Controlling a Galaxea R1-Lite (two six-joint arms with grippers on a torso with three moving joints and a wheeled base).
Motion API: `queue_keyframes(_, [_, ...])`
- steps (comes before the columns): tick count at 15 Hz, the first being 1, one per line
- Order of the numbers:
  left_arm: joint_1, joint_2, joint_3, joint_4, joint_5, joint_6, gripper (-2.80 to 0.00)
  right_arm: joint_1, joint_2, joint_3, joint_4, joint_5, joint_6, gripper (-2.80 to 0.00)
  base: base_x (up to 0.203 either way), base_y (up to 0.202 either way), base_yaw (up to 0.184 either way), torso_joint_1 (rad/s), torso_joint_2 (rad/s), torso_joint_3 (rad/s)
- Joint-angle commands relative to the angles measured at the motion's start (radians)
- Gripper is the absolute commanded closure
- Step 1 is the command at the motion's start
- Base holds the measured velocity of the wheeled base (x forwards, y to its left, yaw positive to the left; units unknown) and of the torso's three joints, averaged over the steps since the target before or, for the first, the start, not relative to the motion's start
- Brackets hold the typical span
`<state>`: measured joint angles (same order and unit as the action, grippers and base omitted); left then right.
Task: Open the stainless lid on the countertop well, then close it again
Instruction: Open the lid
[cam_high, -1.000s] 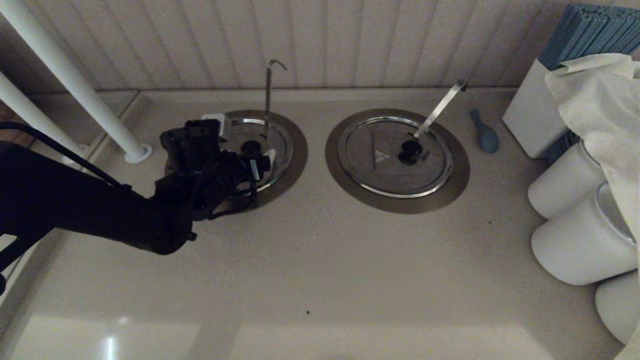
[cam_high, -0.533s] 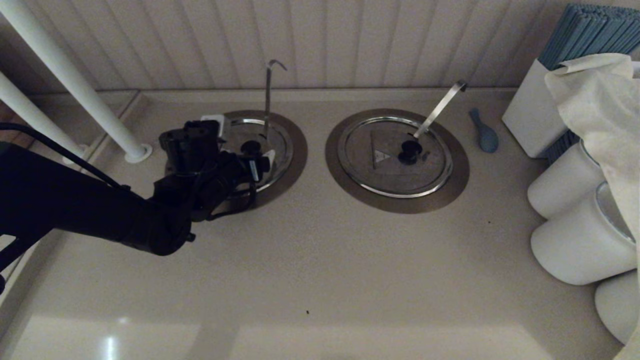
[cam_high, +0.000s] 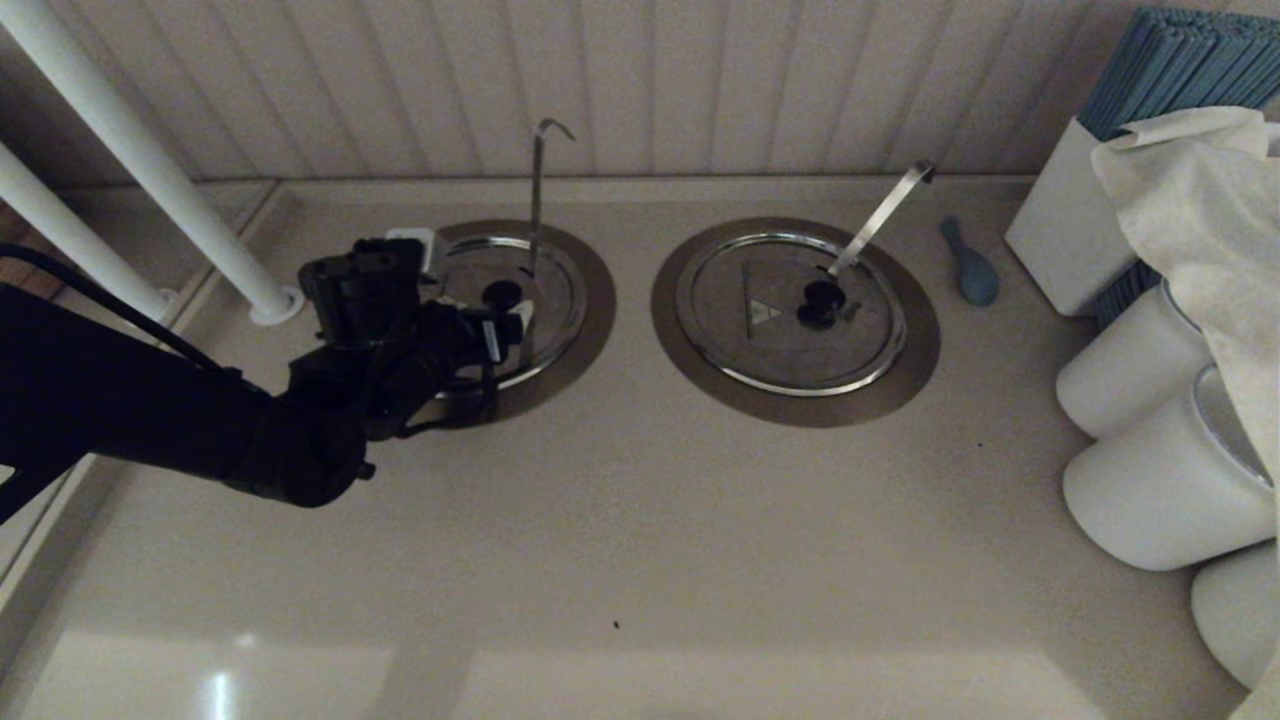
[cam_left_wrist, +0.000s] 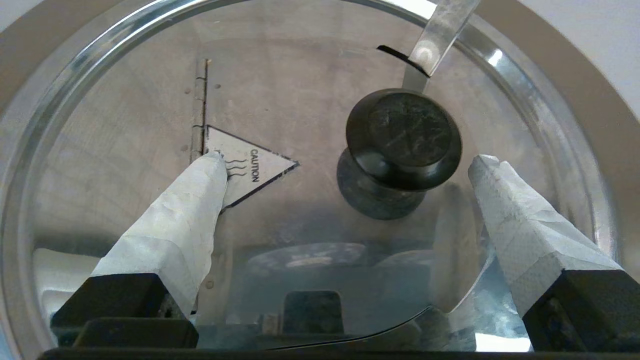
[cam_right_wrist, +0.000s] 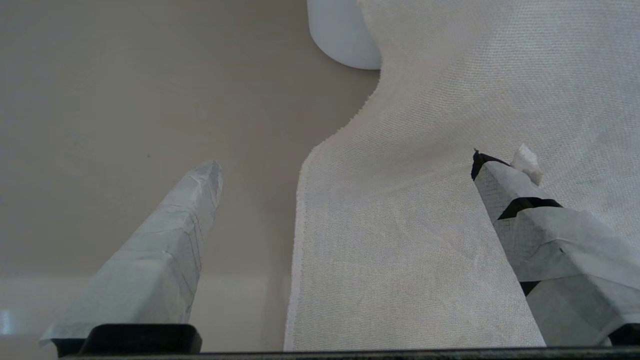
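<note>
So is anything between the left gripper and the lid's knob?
Nothing visible. The left gripper hangs open right over the lid, its fingers apart, and the black knob sits bare in the gap, nearer one finger. The thin handle rises beyond the knob, outside the gap.

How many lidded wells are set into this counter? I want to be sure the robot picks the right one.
2. The countertop well with the stainless lid lies toward the robot's left, partly under the left pincer. The twin well lies further right. None seems hidden.
</note>
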<state>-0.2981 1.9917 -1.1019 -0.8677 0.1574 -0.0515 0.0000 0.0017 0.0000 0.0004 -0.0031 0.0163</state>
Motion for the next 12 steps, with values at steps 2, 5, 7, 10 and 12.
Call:
queue_keyframes(2, [-0.001, 0.009, 0.007, -0.005, 0.001, 0.002, -2.8, 0.0, 0.001, 0.0, 0.0, 0.0, 0.001, -2.8, 0.0, 0.0, 0.0, 0.0, 0.0, 0.0])
queue_keyframes(5, [-0.007, 0.025, -0.007, -0.005, -0.001, 0.002, -2.8, 0.0, 0.001, 0.0, 0.0, 0.0, 0.001, -2.8, 0.0, 0.0, 0.0, 0.0, 0.0, 0.0])
queue_keyframes(7, [-0.012, 0.03, -0.017, -0.005, -0.001, 0.001, -2.8, 0.0, 0.001, 0.0, 0.0, 0.0, 0.001, -2.8, 0.0, 0.0, 0.0, 0.0, 0.0, 0.0])
queue_keyframes(10, [-0.021, 0.044, -0.042, -0.006, 0.005, -0.003, -2.8, 0.0, 0.001, 0.0, 0.0, 0.0, 0.001, -2.8, 0.0, 0.0, 0.0, 0.0, 0.0, 0.0])
queue_keyframes(12, [-0.018, 0.045, -0.044, -0.005, 0.015, 0.001, -2.8, 0.0, 0.001, 0.0, 0.0, 0.0, 0.001, -2.8, 0.0, 0.0, 0.0, 0.0, 0.0, 0.0])
